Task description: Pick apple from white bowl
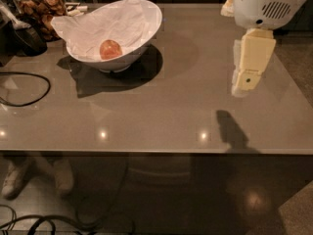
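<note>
The apple (111, 49), small and orange-red with paler patches, lies inside the white bowl (146, 28) at the back left of the table. The bowl has a slanted rim and is lined with crinkled white paper (98, 26). My gripper (247, 80) hangs above the right side of the table, far to the right of the bowl and well apart from it. Its cream-coloured fingers (254, 58) point down under the white wrist housing (261, 4). Nothing is in the gripper.
A glass jar of brown snacks (39, 6) stands at the back left behind the bowl. A black cable (29, 89) loops on the table's left side. The grey table (161, 111) has its front edge near mid-frame. More cables lie on the floor below.
</note>
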`<action>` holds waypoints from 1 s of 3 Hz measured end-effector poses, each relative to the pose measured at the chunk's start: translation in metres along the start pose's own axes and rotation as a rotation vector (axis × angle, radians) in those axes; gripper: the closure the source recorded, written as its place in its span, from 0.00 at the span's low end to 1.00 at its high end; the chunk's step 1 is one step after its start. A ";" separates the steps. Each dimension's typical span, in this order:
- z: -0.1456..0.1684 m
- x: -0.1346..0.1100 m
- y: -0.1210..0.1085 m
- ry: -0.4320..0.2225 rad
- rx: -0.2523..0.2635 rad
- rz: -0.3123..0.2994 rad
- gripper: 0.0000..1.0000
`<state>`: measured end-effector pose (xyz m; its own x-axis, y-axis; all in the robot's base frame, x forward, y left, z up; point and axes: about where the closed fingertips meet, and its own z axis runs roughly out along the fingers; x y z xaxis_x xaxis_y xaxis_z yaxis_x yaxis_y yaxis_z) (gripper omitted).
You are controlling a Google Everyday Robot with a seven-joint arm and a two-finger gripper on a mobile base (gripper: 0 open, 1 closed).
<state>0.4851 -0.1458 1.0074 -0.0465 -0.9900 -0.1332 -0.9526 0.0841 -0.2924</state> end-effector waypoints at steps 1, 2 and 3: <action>-0.001 -0.021 -0.025 -0.097 0.035 0.022 0.00; 0.001 -0.064 -0.085 -0.157 0.022 0.057 0.00; -0.008 -0.079 -0.094 -0.188 0.051 0.040 0.00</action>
<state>0.5764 -0.0764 1.0529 -0.0226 -0.9477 -0.3184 -0.9345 0.1332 -0.3301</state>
